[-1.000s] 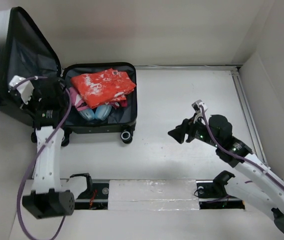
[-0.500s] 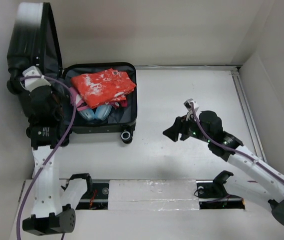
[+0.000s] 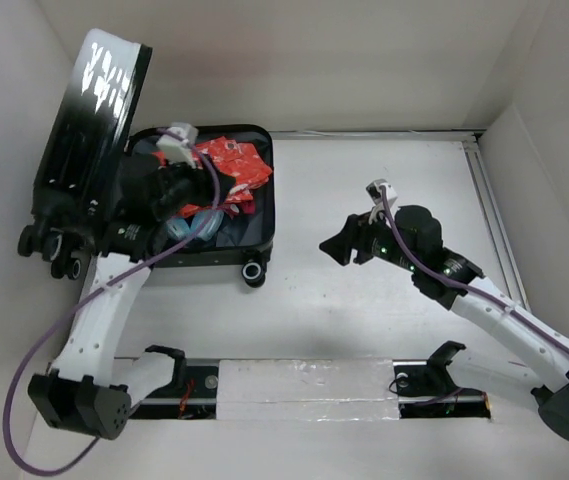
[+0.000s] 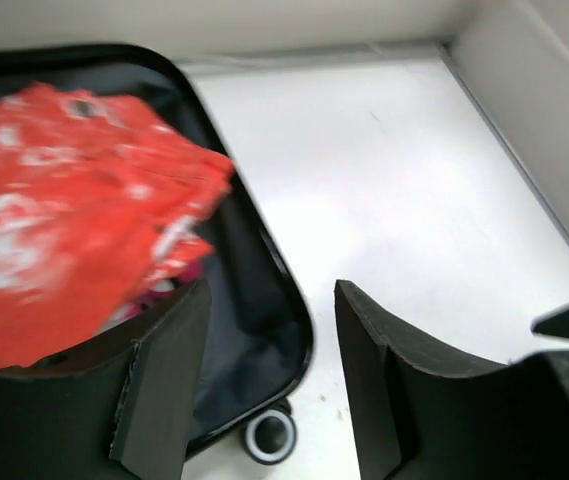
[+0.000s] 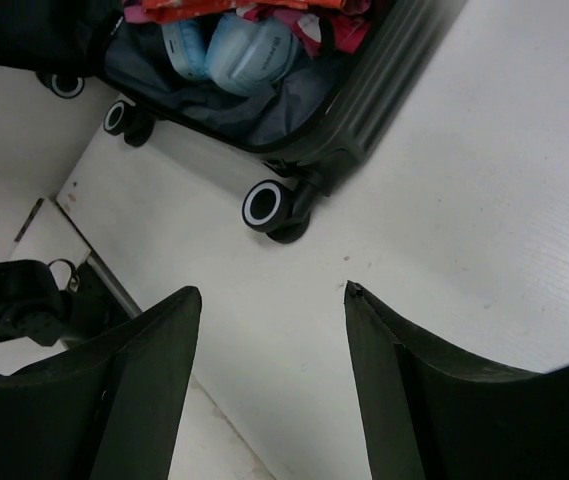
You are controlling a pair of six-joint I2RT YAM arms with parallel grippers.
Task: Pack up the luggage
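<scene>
The luggage (image 3: 262, 200) lies open at the back left. Its base half holds a red-and-white folded cloth (image 3: 232, 160) over pink and light-blue items (image 3: 199, 225). Its lid (image 3: 92, 120) stands raised on the left, white-to-black shell facing out. My left gripper (image 3: 204, 195) hangs open and empty over the packed base half; in the left wrist view it (image 4: 269, 300) hangs over the base's right rim (image 4: 289, 300), beside the red cloth (image 4: 74, 200). My right gripper (image 3: 336, 250) is open and empty over bare table right of the case; its wrist view shows a wheel (image 5: 264, 205).
Black wheels (image 3: 49, 245) of the lid hang at the far left near the side wall. A base wheel (image 3: 255, 271) sticks out at the case's near right corner. White walls (image 3: 554, 120) close the table at the back and right. A mounting rail (image 3: 304, 385) runs along the near edge.
The lid has swung up from leaning open on the left to standing raised. My left gripper has moved right, over the base half. My right gripper has shifted a little left.
</scene>
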